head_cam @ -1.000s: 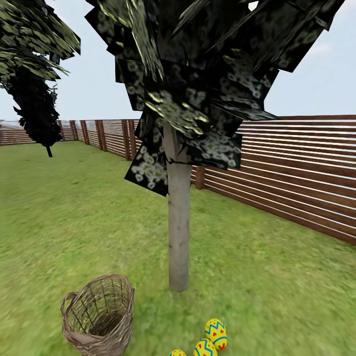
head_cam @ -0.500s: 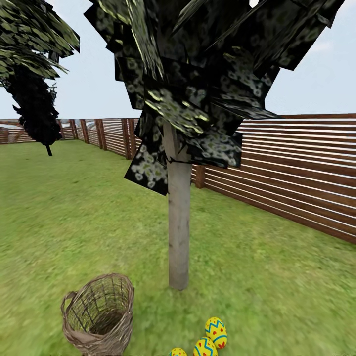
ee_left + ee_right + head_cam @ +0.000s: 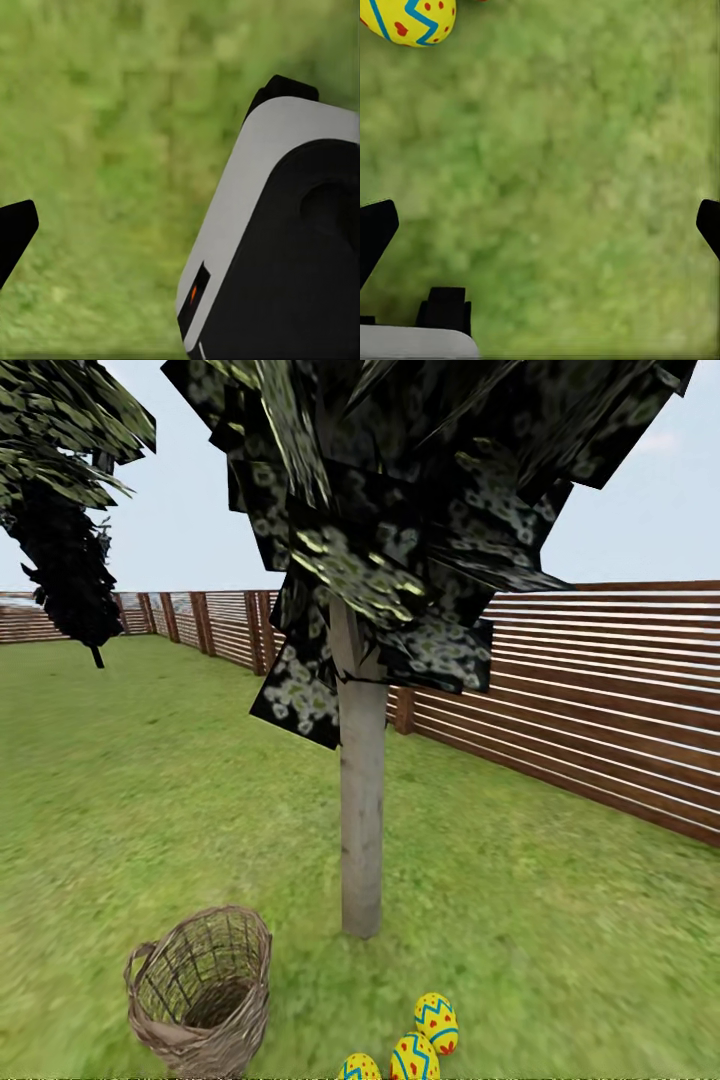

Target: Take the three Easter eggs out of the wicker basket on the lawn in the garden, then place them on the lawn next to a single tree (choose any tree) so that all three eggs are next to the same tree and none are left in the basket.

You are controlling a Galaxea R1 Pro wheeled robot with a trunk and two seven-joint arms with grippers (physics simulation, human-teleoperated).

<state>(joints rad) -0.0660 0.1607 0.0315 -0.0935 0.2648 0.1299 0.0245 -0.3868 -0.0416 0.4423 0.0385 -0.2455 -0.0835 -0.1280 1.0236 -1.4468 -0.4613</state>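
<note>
No writing; 3 eggs [image 3: 415,1043] on lawn [image 3: 150,800] by tree [image 3: 361,810].

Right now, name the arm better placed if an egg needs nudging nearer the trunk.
Right, probably. Its open tool hangs over grass with an egg close ahead. The left tool faces bare lawn. The basket looks empty, and three eggs remain on the lawn.

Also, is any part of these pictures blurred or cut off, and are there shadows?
Head view: the tree trunk is sharp, the lawn smeared; no cast shadows; two Easter eggs cut by the bottom edge. Both wrist views: grass very blurred; in the right one an egg is cropped at the edge.
</note>
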